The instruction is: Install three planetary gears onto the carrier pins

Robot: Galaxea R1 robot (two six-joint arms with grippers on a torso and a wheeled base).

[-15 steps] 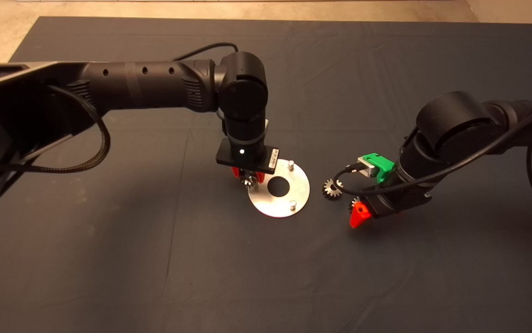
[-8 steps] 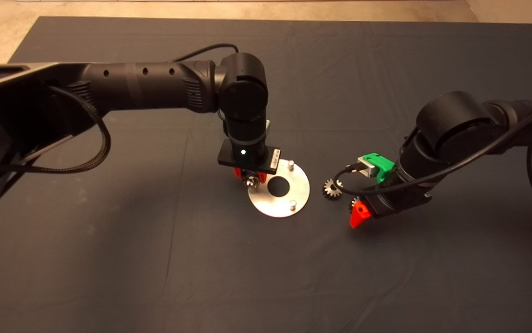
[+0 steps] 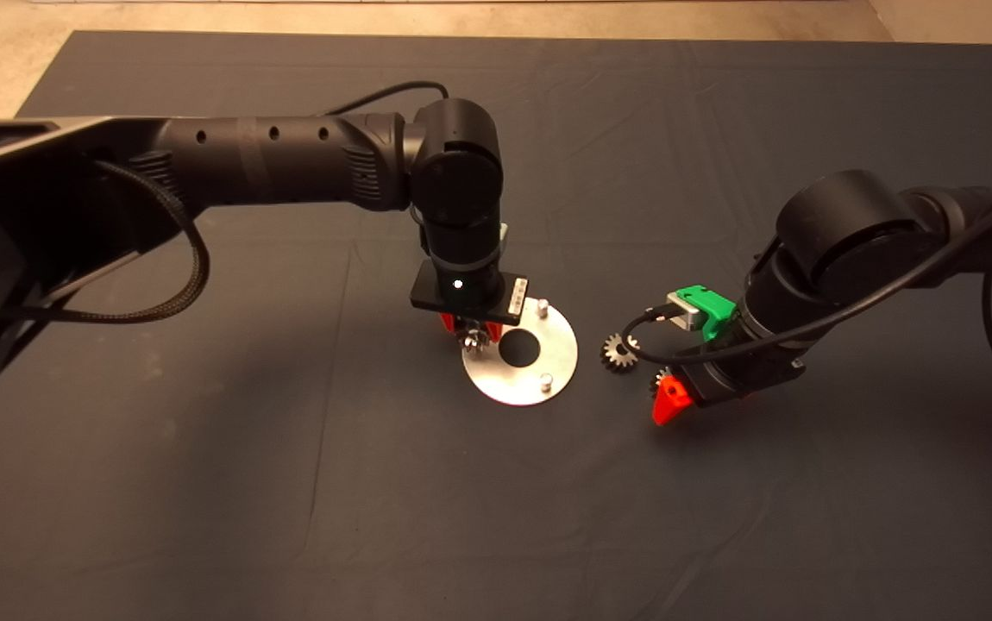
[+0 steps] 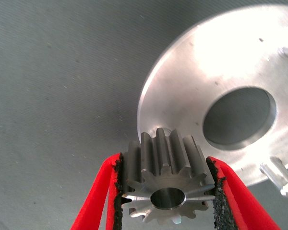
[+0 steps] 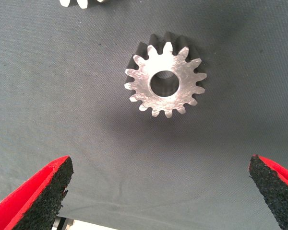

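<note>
Fingers of left gripper clamped on a planetary gear, shifted slightly toward disc centre, right gripper fingers spread, second gear lying between them on surface.

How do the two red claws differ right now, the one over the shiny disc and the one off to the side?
The left claw is shut on a gear; the right claw is wide open and empty. The left claw holds its gear above the disc, at the disc's edge; the right claw hangs above a gear lying flat on the mat. Both have red fingers with black pads.
</note>
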